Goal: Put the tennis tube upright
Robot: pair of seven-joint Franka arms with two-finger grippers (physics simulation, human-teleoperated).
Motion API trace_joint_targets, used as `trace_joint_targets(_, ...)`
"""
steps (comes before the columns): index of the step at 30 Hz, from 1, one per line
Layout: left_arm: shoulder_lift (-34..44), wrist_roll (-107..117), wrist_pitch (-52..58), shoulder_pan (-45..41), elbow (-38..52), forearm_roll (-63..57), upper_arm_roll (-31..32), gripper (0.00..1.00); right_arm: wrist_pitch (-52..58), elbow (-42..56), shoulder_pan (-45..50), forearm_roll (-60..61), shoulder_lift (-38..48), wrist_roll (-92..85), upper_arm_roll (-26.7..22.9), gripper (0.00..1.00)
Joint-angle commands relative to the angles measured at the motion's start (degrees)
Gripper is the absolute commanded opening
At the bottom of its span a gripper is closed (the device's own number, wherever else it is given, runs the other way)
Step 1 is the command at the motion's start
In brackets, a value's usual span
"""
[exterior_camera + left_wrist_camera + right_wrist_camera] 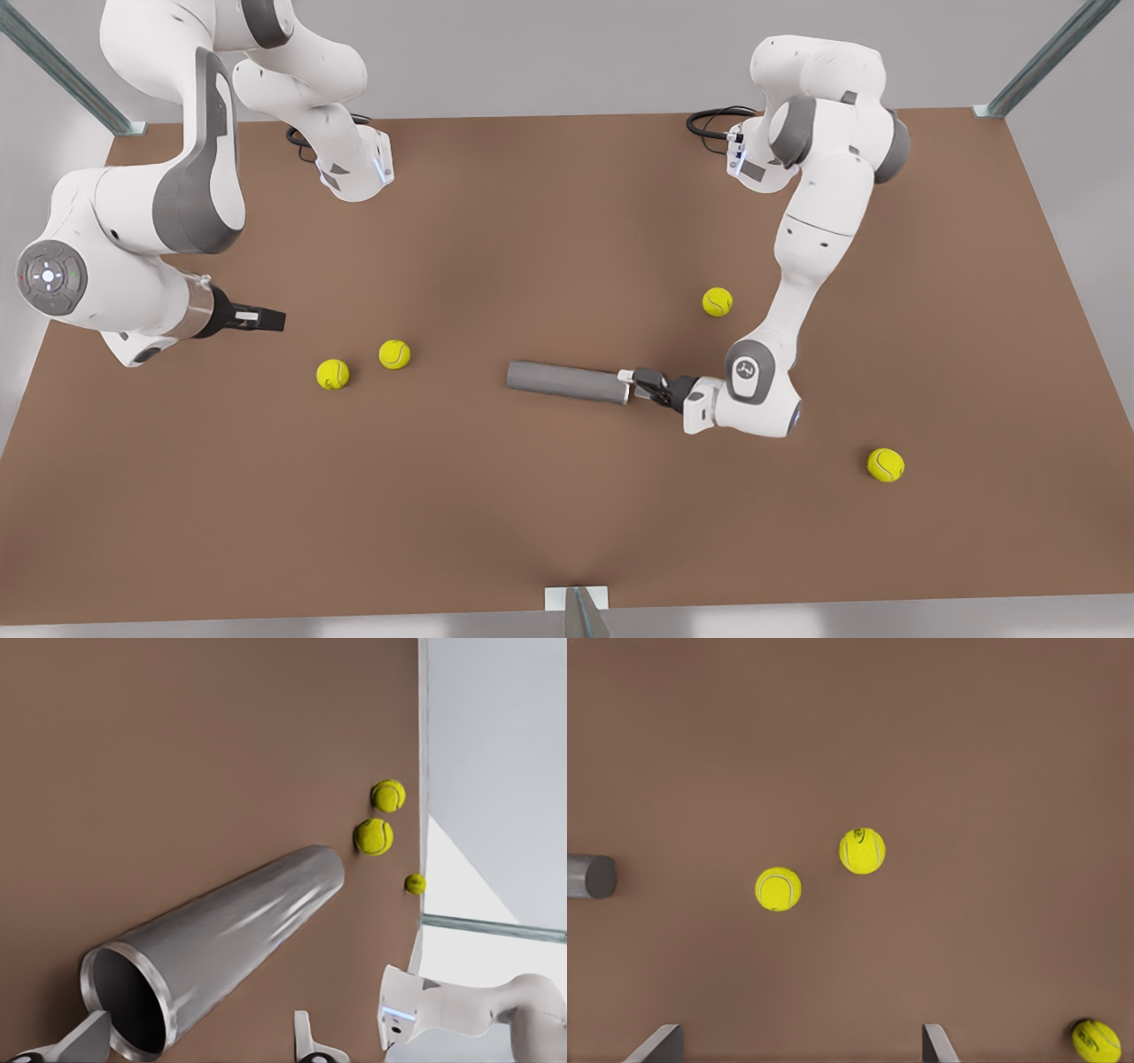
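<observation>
A: Where is the tennis tube (pixel 567 382)?

B: Lying flat mid-table (pixel 567 221). It looks stiff, shiny, slippery and maybe light.

A: Where to grab?

B: At its open rim, I think. The left gripper (pixel 644 384) is there, fingers (pixel 304 1036) spread wide, holding nothing. The right gripper (pixel 266 317) waits above the balls (pixel 862 850), spread too.

A: Any writing?

B: None I can see.

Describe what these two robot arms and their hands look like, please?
Both arms are glossy white with rounded segments and dark grey joint panels. Black cables loop at each base. The right arm shows a round grey end cap with small lights. Each hand has a dark body and two flat pale fingers: the left hand by the tennis tube, the right hand at the front view's left.
</observation>
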State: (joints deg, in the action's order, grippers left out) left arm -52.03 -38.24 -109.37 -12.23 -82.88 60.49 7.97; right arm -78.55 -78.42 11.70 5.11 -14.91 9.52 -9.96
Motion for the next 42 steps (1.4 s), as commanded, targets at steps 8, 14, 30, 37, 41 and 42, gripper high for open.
trace_joint_targets(8, -1.1, -4.3, -4.4, -2.8, 0.0, 2.8, 0.0, 1.0, -0.1, 0.1, 0.0, 0.1, 0.0, 2.4, -0.1, 1.0)
trace_joint_targets(14, -1.1, -3.4, -4.5, -3.2, -0.2, 3.4, 0.0, 0.85, -0.2, 0.0, 0.0, 0.1, -0.1, 2.4, -0.1, 1.0)
trace_joint_targets(30, 4.2, 9.1, -3.6, -4.9, -0.3, 2.4, -0.5, 0.42, -0.3, 0.1, 0.0, 0.9, -0.5, 2.0, -0.1, 1.0)
trace_joint_targets(37, 6.2, 14.8, -3.5, -5.3, -0.2, -0.1, -0.5, 0.34, -0.1, 0.1, -0.1, 0.9, -0.5, 2.0, -0.1, 1.0)
trace_joint_targets(41, 6.8, 16.3, -3.7, -6.4, -0.1, -0.1, -0.5, 0.27, -0.1, 0.1, -0.1, 0.9, -0.5, 2.0, -0.1, 1.0)
trace_joint_targets(42, 6.9, 16.6, -3.9, -6.6, -0.1, -0.1, -0.5, 0.25, 0.0, 0.1, -0.1, 0.9, -0.5, 2.0, -0.1, 1.0)
